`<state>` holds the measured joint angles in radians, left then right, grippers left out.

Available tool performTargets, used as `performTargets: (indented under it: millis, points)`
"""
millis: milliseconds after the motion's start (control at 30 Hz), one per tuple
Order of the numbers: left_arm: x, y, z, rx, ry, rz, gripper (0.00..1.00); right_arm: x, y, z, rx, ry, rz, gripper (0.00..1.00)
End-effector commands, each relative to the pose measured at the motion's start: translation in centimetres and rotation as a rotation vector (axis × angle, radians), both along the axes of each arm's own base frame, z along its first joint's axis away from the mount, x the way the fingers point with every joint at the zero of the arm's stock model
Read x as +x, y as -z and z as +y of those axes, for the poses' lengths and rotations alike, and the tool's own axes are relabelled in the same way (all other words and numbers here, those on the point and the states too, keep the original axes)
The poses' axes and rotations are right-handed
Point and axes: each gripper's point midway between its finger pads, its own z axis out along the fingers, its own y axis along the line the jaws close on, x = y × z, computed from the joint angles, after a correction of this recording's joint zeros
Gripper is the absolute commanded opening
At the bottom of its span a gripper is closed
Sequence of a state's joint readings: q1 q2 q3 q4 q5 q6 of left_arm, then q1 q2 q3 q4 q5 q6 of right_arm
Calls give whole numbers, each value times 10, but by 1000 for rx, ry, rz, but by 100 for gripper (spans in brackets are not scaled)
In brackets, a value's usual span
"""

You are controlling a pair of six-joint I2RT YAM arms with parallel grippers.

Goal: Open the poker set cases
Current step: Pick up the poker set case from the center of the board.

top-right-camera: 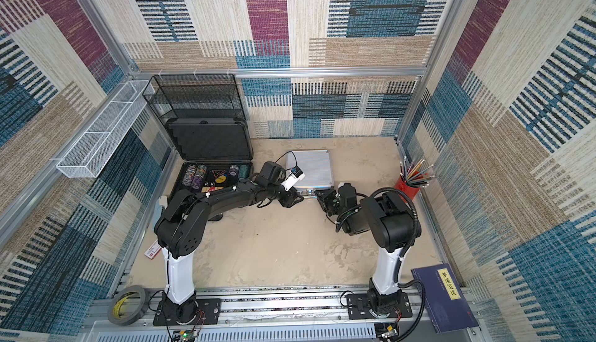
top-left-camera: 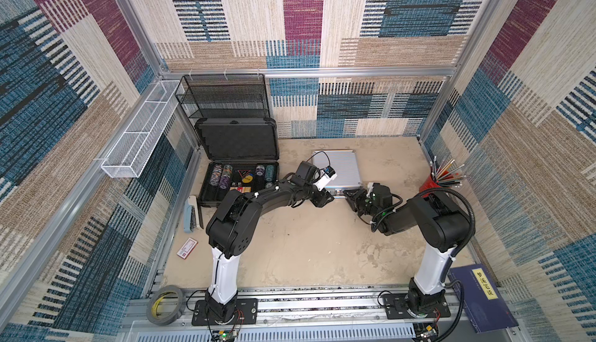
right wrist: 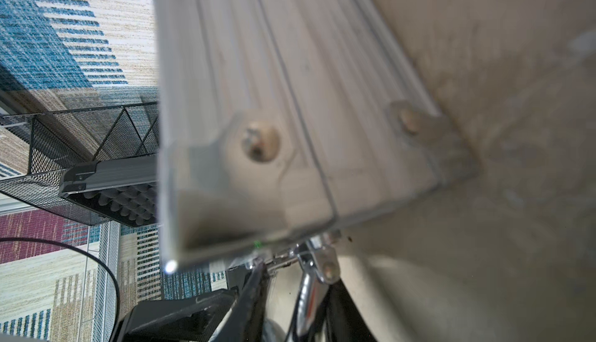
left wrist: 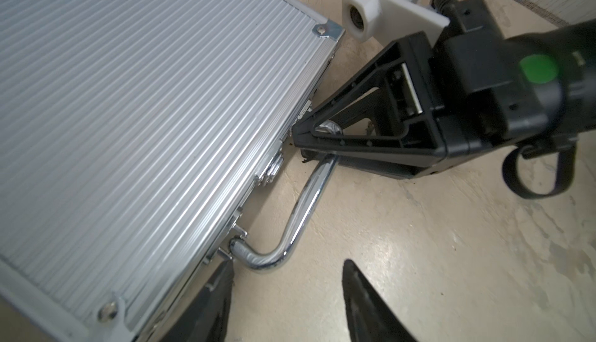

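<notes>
Grey tape roll (top-left-camera: 166,305) and a blue book (top-left-camera: 480,298) lie at the near rail, one beside each arm base. Beyond them the beige desk (top-left-camera: 306,243) carries both arms reaching inward to the front edge of the silver case (top-left-camera: 338,171), which lies flat and closed near the middle of the desk. The left tool (top-left-camera: 324,199) stands wide with nothing between its fingers (left wrist: 364,292), one fingertip just beside the bend where the chrome handle (left wrist: 309,195) meets the case. The right tool (left wrist: 303,140) is drawn narrow, its jaws still closing around the opposite end of that handle, close against the case front. Farther back on the left, the dark grey case (top-left-camera: 238,182) is already open: chips (top-left-camera: 222,176) sit in its base, and its foam-lined lid (top-left-camera: 237,143) stands up against the black mesh rack (top-left-camera: 225,98) by the rear wall.
</notes>
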<state>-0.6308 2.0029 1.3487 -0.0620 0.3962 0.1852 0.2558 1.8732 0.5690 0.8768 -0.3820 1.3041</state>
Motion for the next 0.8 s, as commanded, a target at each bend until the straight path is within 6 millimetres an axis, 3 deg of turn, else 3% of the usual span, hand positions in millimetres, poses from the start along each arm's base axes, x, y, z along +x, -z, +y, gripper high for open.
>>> performTargets:
  millis: [0, 300, 567, 767]
  points:
    - [4, -4, -3, 20, 44, -48, 57, 4, -9, -1, 11, 10, -43, 30]
    - [-2, 11, -26, 61, 187, -122, 59, 6, -12, 2, 16, -3, -45, 21]
    - [5, 41, -17, 242, 229, -187, 58, 8, -17, 1, 11, -11, -54, 17]
    - [23, 56, -11, 346, 192, -233, 49, 9, -21, 0, 13, -12, -60, 16]
